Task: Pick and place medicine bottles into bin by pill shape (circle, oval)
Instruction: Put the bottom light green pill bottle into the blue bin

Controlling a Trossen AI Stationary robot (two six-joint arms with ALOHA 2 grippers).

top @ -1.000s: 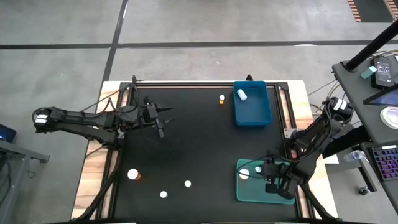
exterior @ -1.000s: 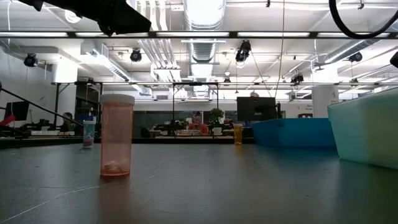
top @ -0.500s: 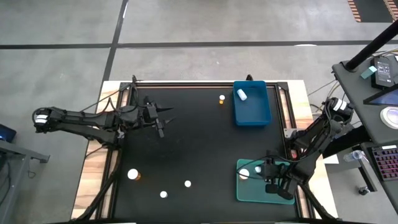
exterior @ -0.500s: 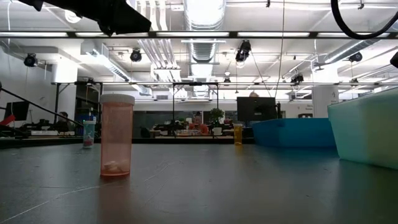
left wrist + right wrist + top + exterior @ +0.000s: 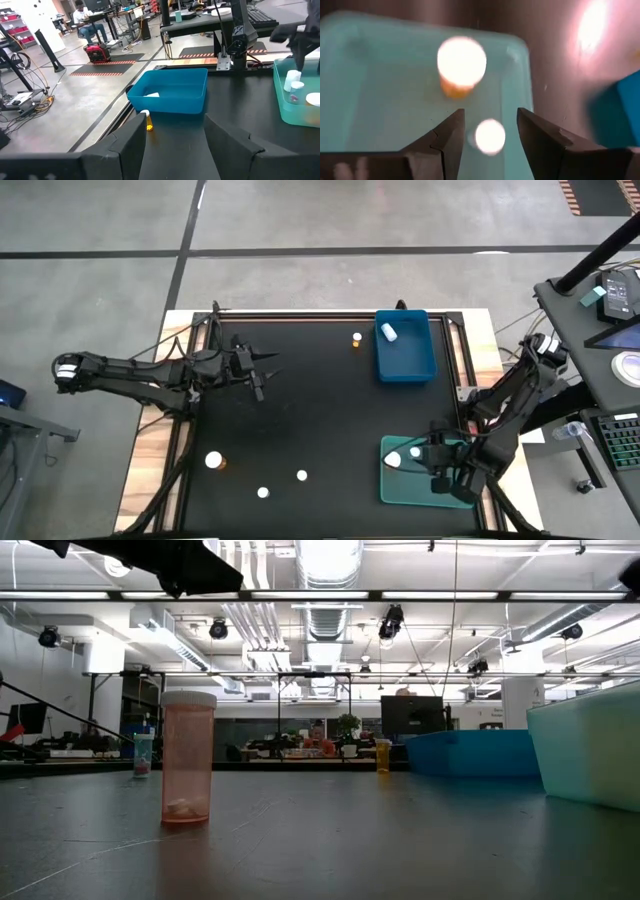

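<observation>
Your right claw hangs open and empty over the teal bin, three bottles inside. Left claw waits open above the desk, three bottles near the front.

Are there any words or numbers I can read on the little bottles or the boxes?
None can be read.
Medicine bottles: no legible label in any view.
Blue bin: no writing shows.
Teal bin: no writing shows.
Red machine on the floor: any marking too small to read.
</observation>
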